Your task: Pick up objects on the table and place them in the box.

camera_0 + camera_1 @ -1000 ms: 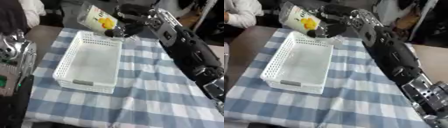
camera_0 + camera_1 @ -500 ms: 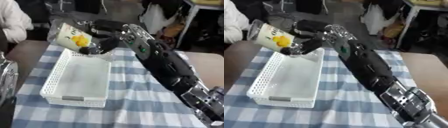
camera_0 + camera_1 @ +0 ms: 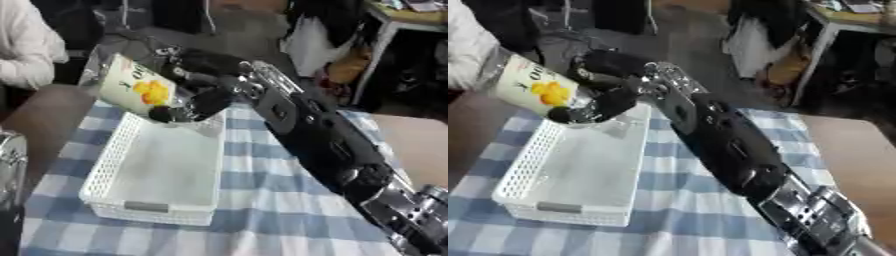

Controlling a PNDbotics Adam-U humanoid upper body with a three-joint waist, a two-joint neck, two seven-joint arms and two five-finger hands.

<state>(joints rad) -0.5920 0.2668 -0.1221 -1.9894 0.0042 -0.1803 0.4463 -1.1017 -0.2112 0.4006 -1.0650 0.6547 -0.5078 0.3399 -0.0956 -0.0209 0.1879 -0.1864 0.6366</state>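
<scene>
My right hand [image 3: 203, 85] is shut on a clear bottle with a white label and a yellow picture [image 3: 133, 91]. It holds the bottle tilted, wide end up to the left, above the far end of the white mesh box [image 3: 114, 162]. The box lies lengthwise on the blue and white checked tablecloth [image 3: 262, 210] and its floor shows nothing inside. My right arm stretches from the lower right across the cloth. A bit of metal at the left edge [image 3: 7, 165] may be my left arm; no left hand shows.
A person in white [image 3: 26, 45] sits at the far left beside the table. A brown table edge [image 3: 411, 145] shows at the right. Chairs and dark clutter stand beyond the table's far side.
The whole picture has shifted, so the head has moved. The bottle stays in my right hand over the box's far end, now leaning a little further left.
</scene>
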